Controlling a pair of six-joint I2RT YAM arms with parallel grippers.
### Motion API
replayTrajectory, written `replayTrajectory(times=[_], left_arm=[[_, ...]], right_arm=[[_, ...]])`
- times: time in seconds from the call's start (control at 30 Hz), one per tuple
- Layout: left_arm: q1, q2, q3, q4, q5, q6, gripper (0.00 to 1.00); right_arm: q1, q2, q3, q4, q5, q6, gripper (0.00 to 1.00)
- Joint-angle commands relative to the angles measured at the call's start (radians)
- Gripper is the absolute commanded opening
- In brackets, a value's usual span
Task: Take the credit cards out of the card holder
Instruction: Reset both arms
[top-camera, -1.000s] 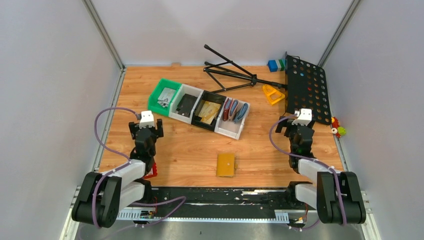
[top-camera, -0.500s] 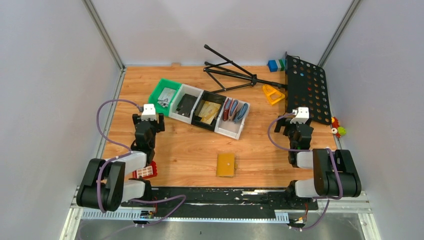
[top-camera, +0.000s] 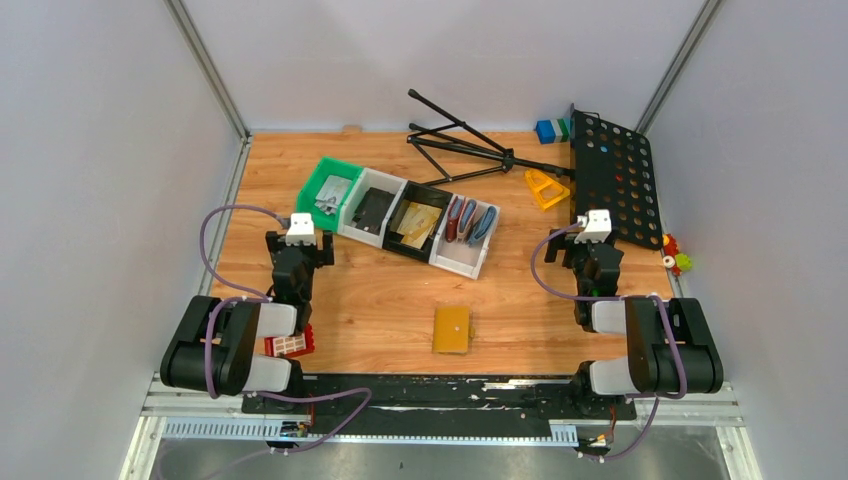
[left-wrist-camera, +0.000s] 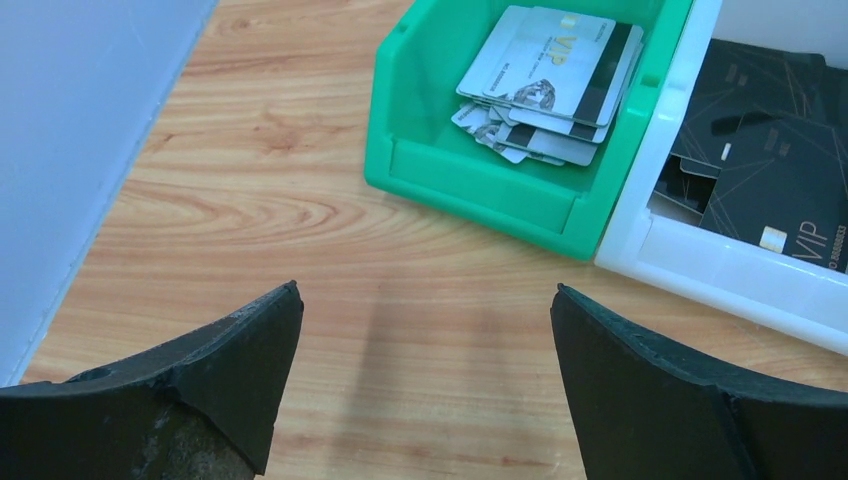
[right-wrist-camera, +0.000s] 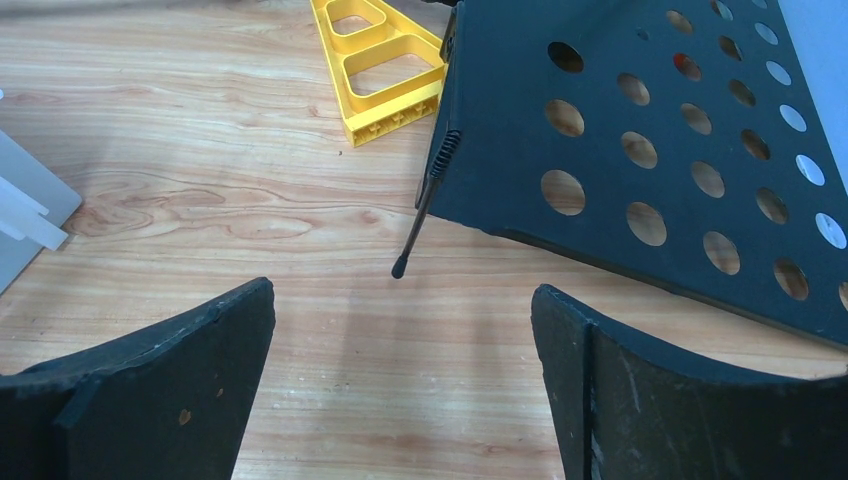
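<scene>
Mustard-yellow card holder (top-camera: 451, 330), wood-grain table (top-camera: 380, 300) — green bin (left-wrist-camera: 480, 180), black hole-dotted panel (right-wrist-camera: 500, 110).

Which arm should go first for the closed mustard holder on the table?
Right, by a little: the card holder lies slightly nearer the right fingers than the left fingers. Both are open and empty, so either could serve.

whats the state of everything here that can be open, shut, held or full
card holder, folded shut, lying flat, neither gripper on it
left gripper, open, empty
right gripper, open, empty
green bin, holds a loose pile of silver cards
music stand, lying down, not set up
</scene>
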Motion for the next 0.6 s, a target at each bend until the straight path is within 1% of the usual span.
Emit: replayTrajectory(times=[0.0, 0.1, 0.57], left_arm=[[0.009, -0.007, 0.004, 0.062, 0.001, 0.019, 1.0], [0.009, 0.006, -0.004, 0.099, 0.001, 0.022, 1.0], [0.009, 0.002, -0.001, 0.088, 0.004, 0.019, 1.0]], right_arm=[[0.001, -0.008, 0.027, 0.009, -0.01, -0.013, 1.0], [0.002, -0.008, 0.027, 0.009, -0.01, -0.014, 1.0], [0.001, -0.008, 0.027, 0.008, -0.009, -0.013, 1.0]])
